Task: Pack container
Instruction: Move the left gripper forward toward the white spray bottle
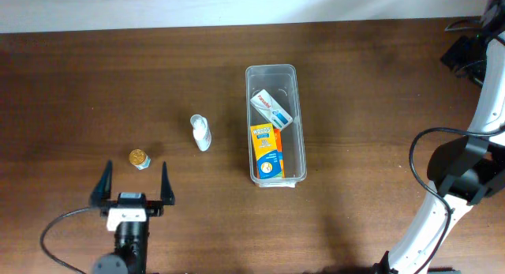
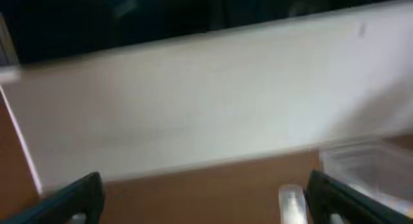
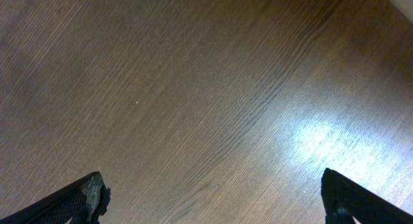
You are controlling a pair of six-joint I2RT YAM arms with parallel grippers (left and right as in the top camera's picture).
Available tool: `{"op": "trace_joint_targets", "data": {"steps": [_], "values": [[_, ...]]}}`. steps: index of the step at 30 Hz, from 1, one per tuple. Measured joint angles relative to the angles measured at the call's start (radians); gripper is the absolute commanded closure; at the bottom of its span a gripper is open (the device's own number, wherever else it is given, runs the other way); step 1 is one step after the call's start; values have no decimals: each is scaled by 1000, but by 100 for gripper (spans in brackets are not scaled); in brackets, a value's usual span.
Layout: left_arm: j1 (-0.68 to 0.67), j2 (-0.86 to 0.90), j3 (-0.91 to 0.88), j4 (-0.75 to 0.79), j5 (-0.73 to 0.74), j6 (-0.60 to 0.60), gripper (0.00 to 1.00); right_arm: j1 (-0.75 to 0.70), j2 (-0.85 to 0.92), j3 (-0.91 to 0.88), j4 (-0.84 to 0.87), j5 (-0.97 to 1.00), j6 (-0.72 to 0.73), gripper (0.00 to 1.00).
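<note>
The clear plastic container (image 1: 274, 124) stands upright at the table's middle, holding an orange box (image 1: 267, 151) and a white box (image 1: 271, 108). A small white bottle (image 1: 201, 133) lies left of it, and a small gold-topped jar (image 1: 140, 158) lies further left. My left gripper (image 1: 132, 183) is open and empty, just in front of the jar. In the left wrist view its fingers (image 2: 206, 204) frame bare table, with the bottle (image 2: 292, 203) by the right finger and the container's corner (image 2: 368, 169) at right. My right gripper (image 3: 213, 198) is open over bare wood.
The right arm (image 1: 454, 187) stands at the table's right edge with a dark cable looping over it. A white wall strip (image 1: 237, 5) runs along the table's far edge.
</note>
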Motion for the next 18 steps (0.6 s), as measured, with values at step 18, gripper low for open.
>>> {"op": "trace_joint_targets", "data": {"steps": [18], "values": [[0,500,607,-295,150,-4,0,0,0,-2,3,1,-3,2]]}}
